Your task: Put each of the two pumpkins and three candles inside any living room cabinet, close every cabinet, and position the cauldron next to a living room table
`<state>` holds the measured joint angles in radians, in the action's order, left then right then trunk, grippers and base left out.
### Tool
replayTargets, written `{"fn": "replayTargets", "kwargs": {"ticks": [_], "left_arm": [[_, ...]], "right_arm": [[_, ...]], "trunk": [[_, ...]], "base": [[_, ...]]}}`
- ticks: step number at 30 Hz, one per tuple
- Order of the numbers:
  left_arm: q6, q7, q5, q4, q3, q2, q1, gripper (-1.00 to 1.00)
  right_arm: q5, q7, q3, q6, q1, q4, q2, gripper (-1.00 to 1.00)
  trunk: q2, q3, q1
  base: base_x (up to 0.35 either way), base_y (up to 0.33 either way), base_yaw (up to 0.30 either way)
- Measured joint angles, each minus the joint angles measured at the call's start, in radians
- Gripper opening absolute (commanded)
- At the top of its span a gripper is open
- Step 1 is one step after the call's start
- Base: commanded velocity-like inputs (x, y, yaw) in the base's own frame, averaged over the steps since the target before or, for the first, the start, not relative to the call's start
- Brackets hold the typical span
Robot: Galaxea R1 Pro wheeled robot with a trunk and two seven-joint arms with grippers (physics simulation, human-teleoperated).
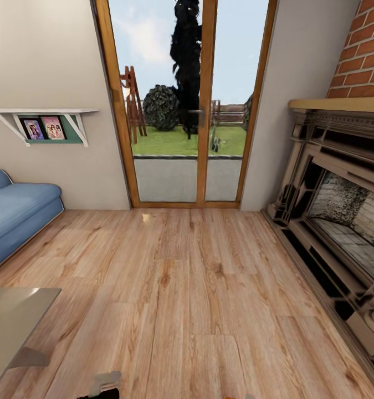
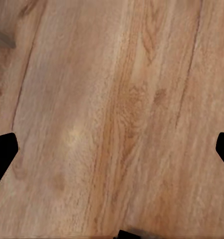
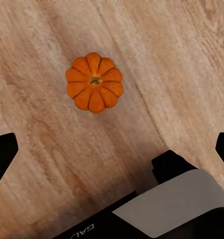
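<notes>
A pumpkin [image 3: 94,82] sits upright on the wooden floor [image 1: 198,299], seen stem-up in the right wrist view, directly ahead of the right pincer [image 3: 112,149]. Its two dark fingertips sit at the opposite edges of that view, spread wide with nothing between them — a stance that suits dropping down over the pumpkin from above. Part of the robot's own grey-and-black body intrudes between camera and floor here.

The left pincer [image 2: 112,149] is likewise spread, its fingertips far apart over bare planks; it looks to be simply hanging idle while the right arm lines up.

In the head view the robot faces a glazed wooden door [image 1: 181,105] with garden beyond, a fireplace [image 1: 331,221] on the right, a blue sofa [image 1: 18,213] on the left under a wall shelf [image 1: 42,113], and a tabletop [image 1: 12,316] corner at lower left.

The task appears to be at an early stage — this pumpkin has yet to be picked up and carried to a cabinet.
</notes>
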<state>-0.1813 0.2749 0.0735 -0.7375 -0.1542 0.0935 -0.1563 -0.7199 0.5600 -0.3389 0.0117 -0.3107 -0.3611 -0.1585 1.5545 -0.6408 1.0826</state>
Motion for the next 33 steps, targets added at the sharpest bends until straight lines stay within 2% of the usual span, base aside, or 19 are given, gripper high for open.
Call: {"fn": "replayTargets", "kwargs": {"ticks": [2, 5, 7, 9, 11, 16, 18, 23, 25, 28, 33], "left_arm": [[-0.115, -0.005, -0.003, -0.09, -0.003, -0.001, 0.0, 1.0], [-0.274, -0.041, -0.018, -0.271, -0.009, -0.003, 0.0, 1.0], [-0.466, -0.08, -0.03, -0.446, -0.011, -0.003, 0.0, 1.0], [-0.601, -0.099, -0.033, -0.56, -0.009, -0.001, 0.0, 1.0], [-0.682, -0.11, -0.033, -0.649, -0.003, 0.001, 0.0, 1.0], [-0.694, -0.111, -0.032, -0.668, 0.001, 0.006, 0.001, 1.0], [-0.695, -0.111, -0.033, -0.669, 0.015, 0.014, 0.001, 1.0], [-0.696, -0.107, -0.035, -0.659, 0.123, 0.033, 0.0, 1.0], [-0.696, -0.107, -0.035, -0.657, 0.148, 0.035, 0.0, 1.0], [-0.694, -0.108, -0.034, -0.654, 0.161, 0.036, 0.0, 1.0], [-0.691, -0.106, -0.034, -0.644, 0.165, 0.037, 0.0, 1.0]], "right_arm": [[0.001, 0.0, 0.0, 0.008, 0.0, 0.0, 0.003, 1.0], [0.002, 0.0, 0.001, 0.022, 0.0, 0.0, 0.005, 1.0], [0.002, 0.001, 0.001, 0.029, 0.0, 0.0, 0.008, 1.0], [0.002, 0.001, 0.0, 0.042, 0.0, 0.001, 0.01, 1.0], [0.002, 0.002, 0.001, 0.052, 0.0, 0.001, 0.012, 1.0], [0.004, 0.002, 0.0, 0.086, 0.0, 0.002, 0.013, 1.0], [0.003, 0.001, 0.0, 0.113, -0.001, 0.003, 0.017, 1.0], [0.002, 0.001, -0.001, 0.131, -0.001, 0.006, 0.054, 1.0], [0.002, 0.001, 0.0, 0.132, -0.001, 0.013, 0.067, 1.0], [0.002, 0.001, 0.0, 0.133, -0.001, 0.018, 0.082, 1.0], [0.001, 0.001, 0.004, 0.138, -0.001, 0.015, 0.087, 1.0]], "trunk": [[0.0, 0.0, 0.0], [0.014, -0.006, 0.008], [0.028, -0.012, 0.015], [0.042, -0.019, 0.023], [0.056, -0.025, 0.031], [0.091, -0.041, 0.05], [0.105, -0.047, 0.057], [0.14, -0.063, 0.077], [0.154, -0.069, 0.084], [0.175, -0.078, 0.096], [0.21, -0.094, 0.115]], "base": [[0.0, 0.0, 0.0], [0.0, 0.0, 0.0], [0.0, 0.0, 0.0], [0.0, 0.0, 0.0], [0.0, 0.0, 0.0], [0.0, 0.0, 0.0], [0.0, 0.0, 0.0], [0.0, 0.0, 0.0], [0.0, 0.0, 0.0], [0.0, 0.0, 0.0], [0.0, 0.0, 0.0]]}}
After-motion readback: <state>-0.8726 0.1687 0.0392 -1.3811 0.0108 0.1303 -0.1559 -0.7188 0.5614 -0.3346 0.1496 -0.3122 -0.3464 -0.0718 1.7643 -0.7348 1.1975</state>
